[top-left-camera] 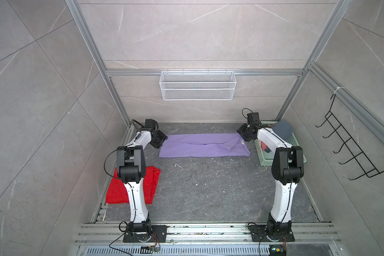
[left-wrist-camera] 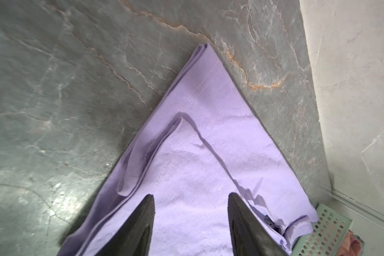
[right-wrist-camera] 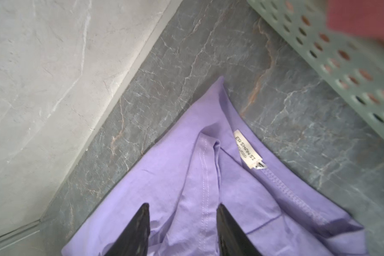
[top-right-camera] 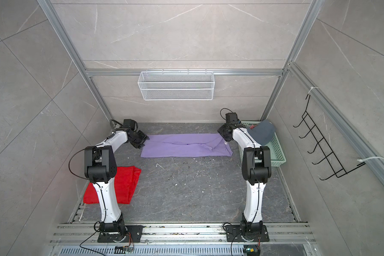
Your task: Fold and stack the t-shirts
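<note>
Lying at twelve o'clock, we log one purple t-shirt [top-left-camera: 204,146], a long folded strip; left gripper [top-left-camera: 160,141] over its nine o'clock end, right gripper [top-left-camera: 243,135] over its three o'clock end, both parted, holding nothing. Red t-shirt [top-left-camera: 152,177], eight o'clock. Blue t-shirt [top-left-camera: 283,130] atop basket [top-left-camera: 264,161], two o'clock.

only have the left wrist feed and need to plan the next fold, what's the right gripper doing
observer: The right gripper is open, jaws apart over the collar end of the purple shirt.
operator: where's the red one
observer: The red shirt lies flat at front left, apart from the purple one, partly hidden by the left arm.
operator: anything sticking out of the basket
observer: A blue shirt drapes over the far end of the basket.
</note>
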Controlling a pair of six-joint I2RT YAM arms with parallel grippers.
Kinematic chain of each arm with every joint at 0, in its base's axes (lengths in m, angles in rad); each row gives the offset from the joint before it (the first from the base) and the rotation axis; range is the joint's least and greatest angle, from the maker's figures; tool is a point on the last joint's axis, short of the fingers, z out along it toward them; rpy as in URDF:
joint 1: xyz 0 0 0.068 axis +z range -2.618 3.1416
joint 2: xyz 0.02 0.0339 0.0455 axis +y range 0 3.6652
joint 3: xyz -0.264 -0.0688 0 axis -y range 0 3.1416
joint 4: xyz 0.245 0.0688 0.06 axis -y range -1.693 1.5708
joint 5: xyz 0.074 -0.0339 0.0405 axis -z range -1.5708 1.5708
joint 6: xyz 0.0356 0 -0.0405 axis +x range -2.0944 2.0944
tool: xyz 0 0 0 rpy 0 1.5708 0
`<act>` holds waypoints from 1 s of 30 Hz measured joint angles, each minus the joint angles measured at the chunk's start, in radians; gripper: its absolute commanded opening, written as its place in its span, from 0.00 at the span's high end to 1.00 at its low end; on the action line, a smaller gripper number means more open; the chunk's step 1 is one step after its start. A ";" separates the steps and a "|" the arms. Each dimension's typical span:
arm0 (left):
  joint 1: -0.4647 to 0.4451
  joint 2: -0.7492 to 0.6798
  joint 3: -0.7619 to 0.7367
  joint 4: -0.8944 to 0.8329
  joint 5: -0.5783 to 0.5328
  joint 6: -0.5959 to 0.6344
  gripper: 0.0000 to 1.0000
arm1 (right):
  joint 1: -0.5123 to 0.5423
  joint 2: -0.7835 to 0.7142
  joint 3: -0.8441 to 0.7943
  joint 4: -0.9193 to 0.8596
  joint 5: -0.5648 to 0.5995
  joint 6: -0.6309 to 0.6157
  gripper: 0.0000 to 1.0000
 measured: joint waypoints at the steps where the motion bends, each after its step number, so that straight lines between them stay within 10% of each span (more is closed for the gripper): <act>1: 0.000 0.000 0.000 -0.001 -0.003 0.000 0.41 | 0.000 -0.016 -0.027 -0.002 -0.003 0.000 0.49; 14: -0.050 -0.023 -0.014 -0.026 -0.016 0.001 0.41 | 0.030 -0.136 -0.295 0.028 -0.112 0.135 0.50; 30: -0.071 -0.023 -0.035 -0.024 0.003 0.000 0.41 | 0.106 -0.007 -0.220 0.098 -0.195 0.224 0.59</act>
